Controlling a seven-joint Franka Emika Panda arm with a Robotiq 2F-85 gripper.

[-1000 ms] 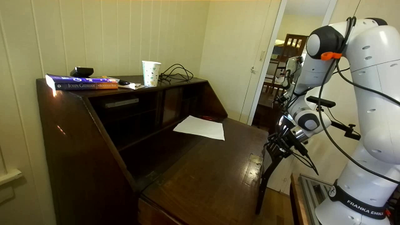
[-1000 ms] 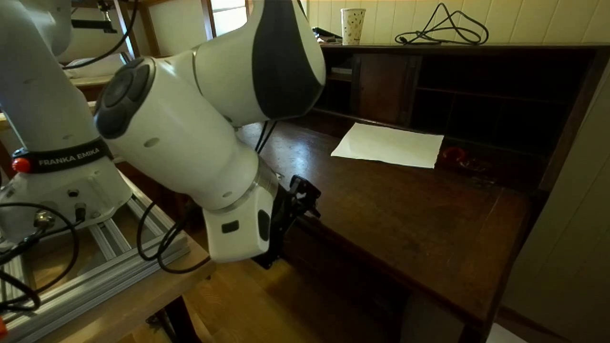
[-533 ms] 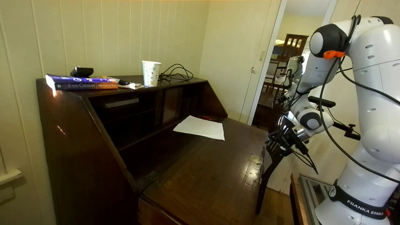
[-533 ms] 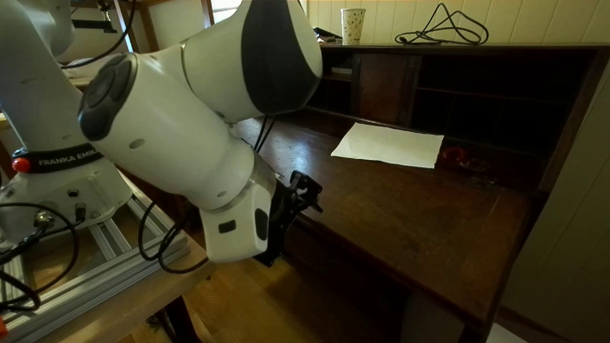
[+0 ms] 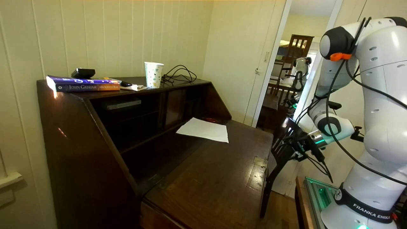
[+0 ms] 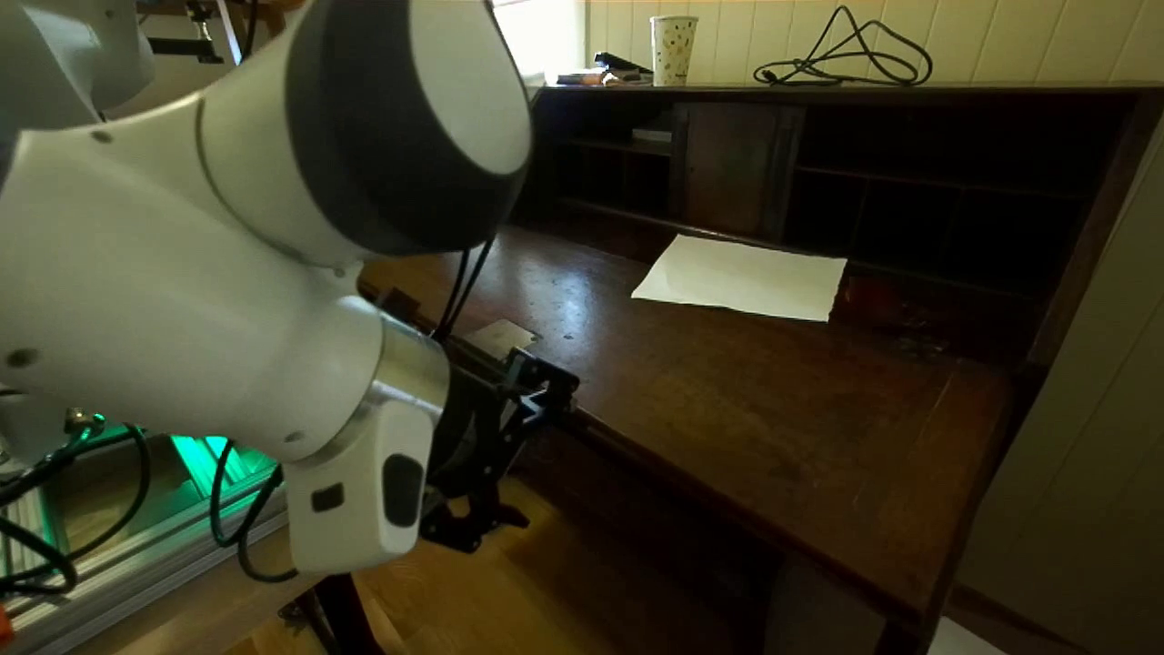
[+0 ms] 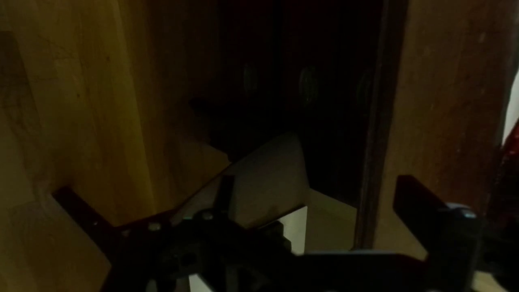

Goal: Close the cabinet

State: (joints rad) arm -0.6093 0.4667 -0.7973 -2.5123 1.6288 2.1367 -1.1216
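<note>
The cabinet is a dark brown slant-front desk point(image 5: 76, 152) with its wide flap point(image 5: 210, 178) lying down flat and its dark compartments exposed. The flap also shows in an exterior view point(image 6: 800, 409). My gripper point(image 6: 546, 455) is at the flap's front edge, its fingers apart one above the other, the edge between them in that view. In the wrist view my gripper point(image 7: 316, 182) is open. The flap's front edge point(image 7: 377, 134) runs between its fingers, nearer the right one, which overlaps the flap's upper face. Whether a finger touches the flap I cannot tell.
White paper point(image 6: 741, 277) and a dim red item point(image 6: 873, 296) lie inside the desk. A paper cup point(image 5: 154, 74), cables point(image 5: 179, 74) and a book point(image 5: 87, 85) are on top. A dark chair point(image 5: 270, 187) stands by the flap's front edge.
The arm has drawn back toward its base, and the gripper has moved left and lower in an exterior view. Green light now shows at the arm. The flap has not moved.
</note>
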